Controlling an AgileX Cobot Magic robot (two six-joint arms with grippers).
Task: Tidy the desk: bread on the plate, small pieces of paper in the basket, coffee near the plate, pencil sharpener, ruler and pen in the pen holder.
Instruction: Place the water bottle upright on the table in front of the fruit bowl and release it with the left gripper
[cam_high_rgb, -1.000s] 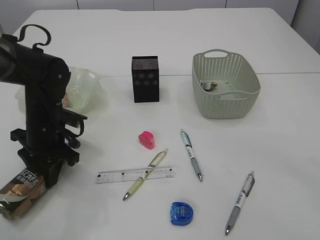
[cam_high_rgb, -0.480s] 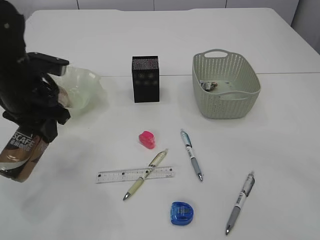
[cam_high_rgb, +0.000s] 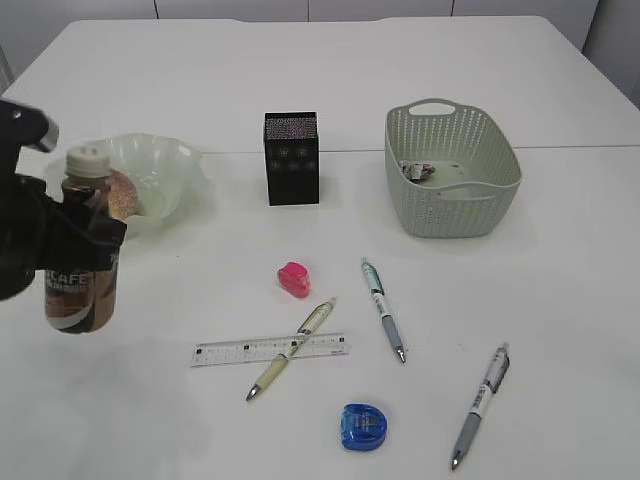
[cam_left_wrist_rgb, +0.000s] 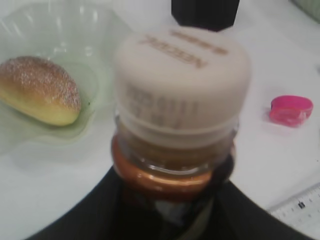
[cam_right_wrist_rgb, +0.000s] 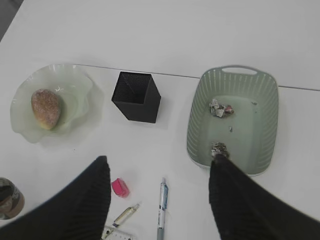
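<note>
Left hand (cam_high_rgb: 60, 270) clamped on upright coffee bottle (cam_high_rgb: 82, 250) beside plate (cam_high_rgb: 190, 165). Bread (cam_right_wrist_rgb: 45, 108) on plate. Right hand (cam_right_wrist_rgb: 159, 195) fingers apart, empty.

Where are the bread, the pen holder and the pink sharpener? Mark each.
bread (cam_right_wrist_rgb: 45, 108): right wrist view, middle of its crust.
pen holder (cam_high_rgb: 291, 167): exterior view, front mesh wall.
pink sharpener (cam_high_rgb: 293, 279): exterior view, its top.

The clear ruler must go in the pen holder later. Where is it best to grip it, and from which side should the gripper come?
The ruler lies flat, so come from straight above and close across its narrow width. Probably grip near its left end, which looks bare; the yellow-green pen lies across the right part and would likely be in the way.
</note>
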